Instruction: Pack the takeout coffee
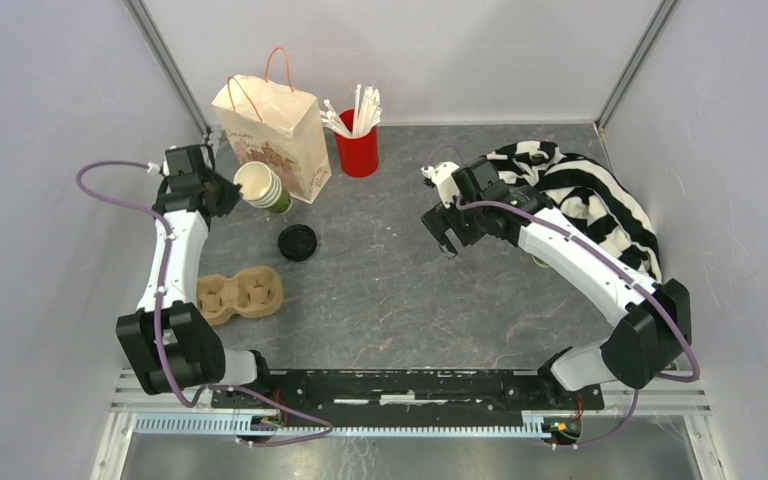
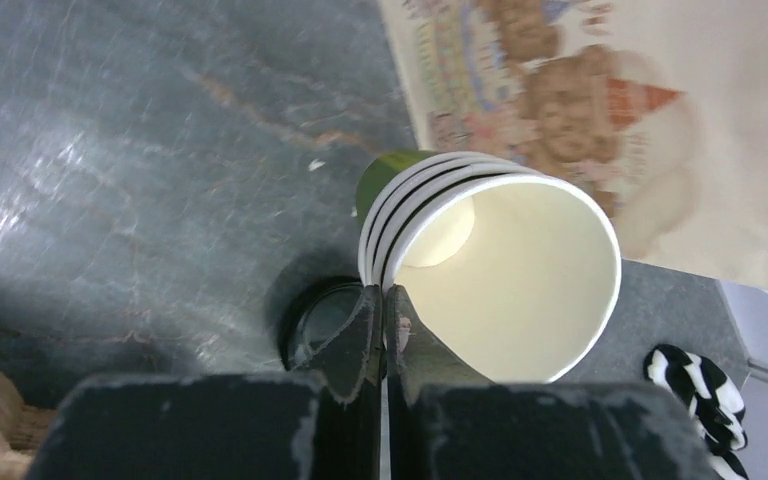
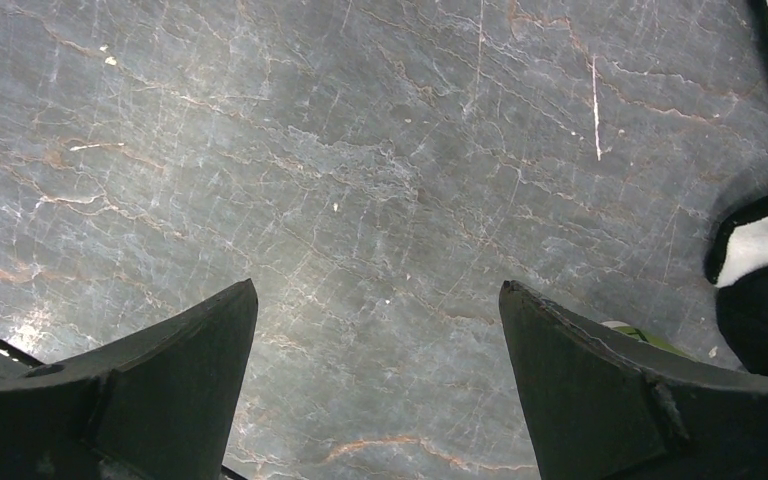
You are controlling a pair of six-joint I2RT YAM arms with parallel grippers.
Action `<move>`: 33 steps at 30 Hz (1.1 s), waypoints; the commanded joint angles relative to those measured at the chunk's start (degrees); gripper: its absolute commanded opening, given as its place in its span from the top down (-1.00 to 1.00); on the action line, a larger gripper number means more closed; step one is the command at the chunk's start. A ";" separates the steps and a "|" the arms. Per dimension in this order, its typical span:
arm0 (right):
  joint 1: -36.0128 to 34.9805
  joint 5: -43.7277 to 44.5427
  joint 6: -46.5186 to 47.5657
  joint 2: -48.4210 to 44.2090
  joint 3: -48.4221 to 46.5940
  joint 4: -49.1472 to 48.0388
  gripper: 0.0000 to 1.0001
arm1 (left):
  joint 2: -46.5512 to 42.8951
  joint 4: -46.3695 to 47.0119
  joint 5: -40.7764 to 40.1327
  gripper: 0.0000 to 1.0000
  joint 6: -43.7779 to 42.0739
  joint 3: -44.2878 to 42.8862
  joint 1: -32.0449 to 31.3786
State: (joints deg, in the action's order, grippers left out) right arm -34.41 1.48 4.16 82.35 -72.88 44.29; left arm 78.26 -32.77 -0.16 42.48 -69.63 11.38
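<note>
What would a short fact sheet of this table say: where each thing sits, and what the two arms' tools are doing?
left tool: shut, pinching the rim of the stack of cups, which hangs tilted above the table
right tool: open, holding nothing, over the table
black lid: flat on the table, just in front of the cups
cardboard carrier: no cups in it, beside the left arm
paper bag: upright at the back
red cup of sticks: right of the bag
striped cloth: heaped on the right
</note>
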 commanded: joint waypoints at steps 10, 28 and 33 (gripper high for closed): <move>-0.46 -25.57 -16.75 23.13 -29.97 -5.55 -0.96 | -0.05 2.87 4.68 0.96 0.82 0.59 0.86; -9.26 -27.64 -70.43 49.58 -31.63 -70.39 -0.96 | 0.39 3.42 3.81 0.96 0.77 0.11 -0.99; -9.57 -26.74 -71.93 51.14 -30.87 -70.92 -0.61 | -0.24 4.10 4.74 0.96 1.38 2.03 -1.00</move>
State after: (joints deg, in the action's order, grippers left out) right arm -44.64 -27.00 -63.81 133.27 -104.12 -19.22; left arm 79.88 -31.11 3.57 43.46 -68.71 10.41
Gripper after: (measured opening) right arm 0.857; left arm 0.034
